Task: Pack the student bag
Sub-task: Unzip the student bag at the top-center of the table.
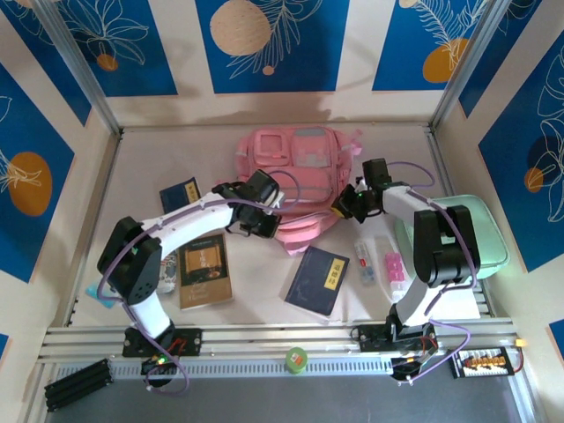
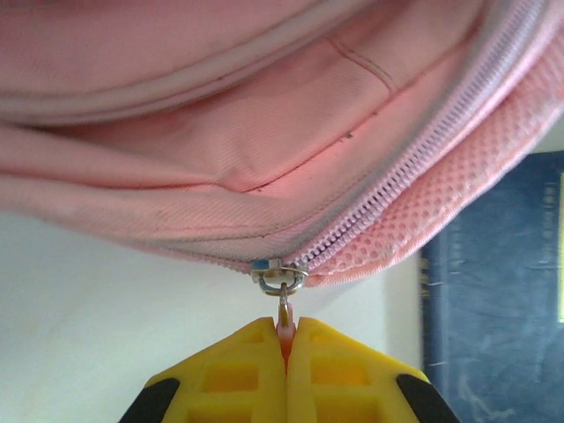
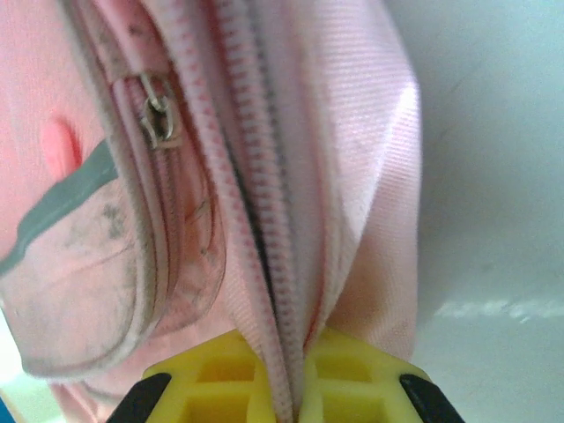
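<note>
Student bag (image 1: 300, 163) upper centre on the counter (image 1: 176, 150): zip pull (image 2: 284, 308) pinched in the left gripper's (image 2: 285, 335) closed jaws, seam (image 3: 280, 291) clamped in the right gripper's (image 3: 286, 361), so it should be drawn straight along the teeth (image 2: 397, 189).

No writing here is clear enough to read.

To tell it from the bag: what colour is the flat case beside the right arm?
The case is mint green, clearest in the top external view.
</note>
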You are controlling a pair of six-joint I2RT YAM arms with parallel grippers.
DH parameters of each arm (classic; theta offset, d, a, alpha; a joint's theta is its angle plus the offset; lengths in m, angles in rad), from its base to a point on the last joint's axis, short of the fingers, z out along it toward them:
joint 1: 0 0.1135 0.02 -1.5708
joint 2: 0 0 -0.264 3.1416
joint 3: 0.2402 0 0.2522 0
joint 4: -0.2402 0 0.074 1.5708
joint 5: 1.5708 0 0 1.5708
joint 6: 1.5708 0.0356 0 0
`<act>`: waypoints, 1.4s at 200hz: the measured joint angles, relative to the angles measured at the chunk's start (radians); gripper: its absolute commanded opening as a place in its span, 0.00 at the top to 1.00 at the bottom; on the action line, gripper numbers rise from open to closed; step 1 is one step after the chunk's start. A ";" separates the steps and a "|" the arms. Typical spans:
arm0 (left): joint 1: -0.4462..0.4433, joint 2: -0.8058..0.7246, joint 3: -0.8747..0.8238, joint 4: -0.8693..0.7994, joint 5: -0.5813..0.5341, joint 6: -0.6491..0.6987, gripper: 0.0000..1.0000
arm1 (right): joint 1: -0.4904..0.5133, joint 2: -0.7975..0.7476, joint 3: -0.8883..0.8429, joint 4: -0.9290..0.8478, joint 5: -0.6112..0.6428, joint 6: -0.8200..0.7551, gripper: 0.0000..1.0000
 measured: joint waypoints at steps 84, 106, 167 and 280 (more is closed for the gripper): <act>-0.062 0.173 0.161 0.066 0.039 -0.066 1.00 | -0.076 -0.212 0.033 -0.147 0.135 0.028 0.39; -0.065 0.221 0.224 0.077 0.061 -0.077 1.00 | -0.051 -0.300 -0.015 -0.182 0.121 0.087 0.32; -0.069 0.254 0.286 0.113 0.110 -0.081 1.00 | 0.024 -0.305 -0.113 -0.209 0.038 0.236 0.22; -0.071 0.260 0.269 0.124 0.122 -0.080 1.00 | 0.084 -0.110 -0.090 -0.097 -0.015 0.310 0.62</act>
